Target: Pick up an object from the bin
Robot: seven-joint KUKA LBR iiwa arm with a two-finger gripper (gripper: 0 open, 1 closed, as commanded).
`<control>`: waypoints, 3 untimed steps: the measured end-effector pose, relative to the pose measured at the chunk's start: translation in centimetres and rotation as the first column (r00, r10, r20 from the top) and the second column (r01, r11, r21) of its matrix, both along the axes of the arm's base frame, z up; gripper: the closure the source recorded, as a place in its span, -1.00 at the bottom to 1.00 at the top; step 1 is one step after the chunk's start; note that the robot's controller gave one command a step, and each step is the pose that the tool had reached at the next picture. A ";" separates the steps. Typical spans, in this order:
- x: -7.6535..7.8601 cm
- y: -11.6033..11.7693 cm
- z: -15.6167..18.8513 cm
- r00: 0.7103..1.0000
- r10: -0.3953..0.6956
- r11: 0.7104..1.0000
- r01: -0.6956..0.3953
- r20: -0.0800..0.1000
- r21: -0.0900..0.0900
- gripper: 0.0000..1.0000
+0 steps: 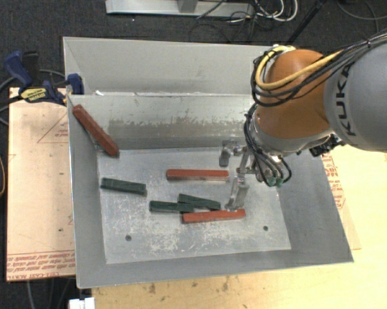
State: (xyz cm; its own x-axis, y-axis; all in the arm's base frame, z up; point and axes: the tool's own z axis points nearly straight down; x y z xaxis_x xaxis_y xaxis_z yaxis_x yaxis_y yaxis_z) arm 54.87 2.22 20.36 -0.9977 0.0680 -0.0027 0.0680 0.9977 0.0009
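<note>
1. The grey metal bin (180,246) had a flat, scuffed floor and sloping sheet walls.
2. Nearest on the floor, right of centre, lay a red-brown flat rectangular bar (209,216) with a matte surface. Its long axis ran left to right, with the right end turned slightly toward the far side.
3. The gripper (234,203) stood over the right end of this bar, pointing down at it. How far it was open could not be determined, and a hold on the bar could not be confirmed.
4. Just beyond the bar's left half, a pair of dark green matte bars (169,206) overlapped end to end, their axes also roughly left to right.
5. Farther left lay a single dark green bar (123,186), apart from the pair.
6. Beyond the pair, a second red-brown bar (197,174) lay flat, its axis left to right.
7. At the far left, a third red-brown bar (95,130) leaned diagonally against the left wall.
8. Above the gripper, the rounded orange wrist cover (293,102) carried looped cables (270,76) and joined the grey arm (370,102) at the right.
</note>
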 end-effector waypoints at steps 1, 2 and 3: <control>9.6 3.2 -12.5 0.993 0.119 0.993 -0.119 -0.002 0.001 -1.00; 9.6 3.2 -12.1 0.993 0.118 0.993 -0.118 0.000 0.001 1.00; 10.1 1.2 -1.6 0.991 0.135 0.991 -0.135 0.010 -0.002 1.00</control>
